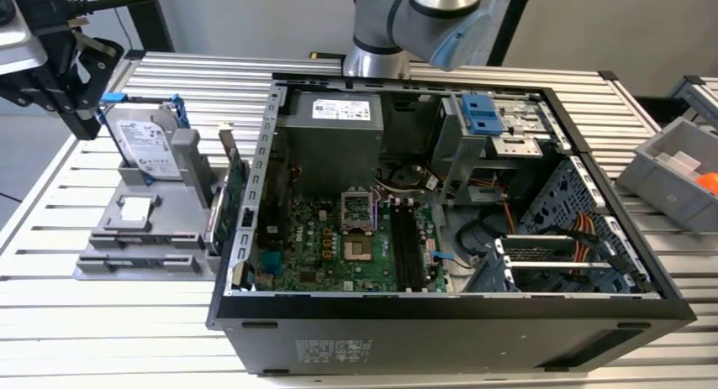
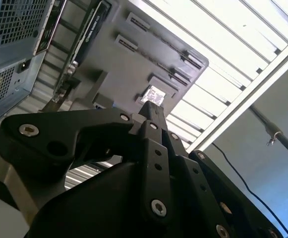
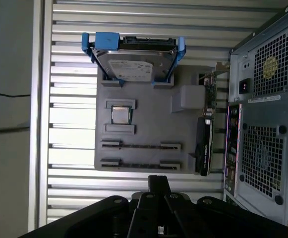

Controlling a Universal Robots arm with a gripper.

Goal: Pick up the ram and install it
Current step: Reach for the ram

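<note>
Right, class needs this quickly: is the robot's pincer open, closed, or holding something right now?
Pincer: it is closed, holding nothing.

The table (image 1: 113, 322) is ribbed bare metal, the holder (image 3: 148, 124) matt grey plastic, the drive (image 3: 134, 69) shiny metal

We see a ribbed, silvery metal table (image 1: 124, 322) of long parallel slats, running in the exterior view from seven o'clock round to four (the light on it is harsh and uneven). Behind it, at eleven o'clock, a plain pale wall (image 1: 258, 19) rises with a dark upright post (image 1: 146, 19) before it, and at three o'clock stands a grey bin (image 1: 673, 166). In the first wrist view we find a smooth grey floor (image 3: 7, 148) beside the table's edge, a thin dark cable (image 3: 5, 95) lying across it.
</note>
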